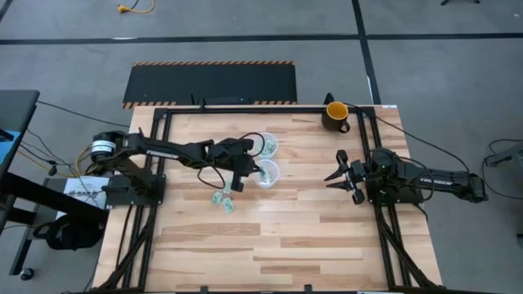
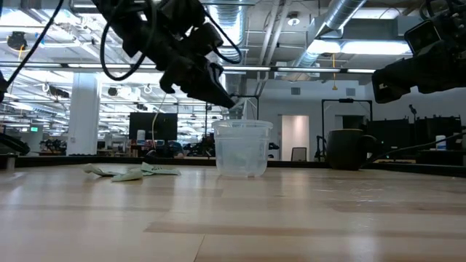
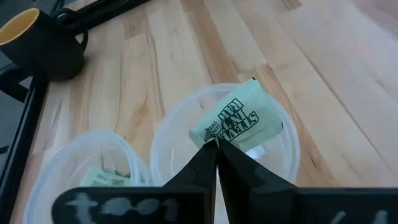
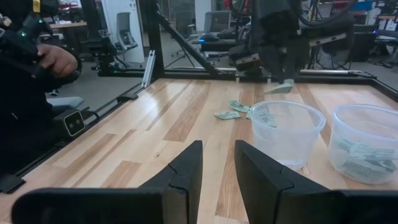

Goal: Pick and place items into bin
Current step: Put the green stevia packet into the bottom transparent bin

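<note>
Left gripper pinches one green-and-white packet directly above the clear cup — more packets lie beside that cup — while the right gripper waits nearby, fingers spread.

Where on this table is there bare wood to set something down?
Free: the near half of the table, below the loose packets, and the strip between the cups and the right gripper. Crowded: the middle, where the left gripper holds a packet over a cup.
</note>
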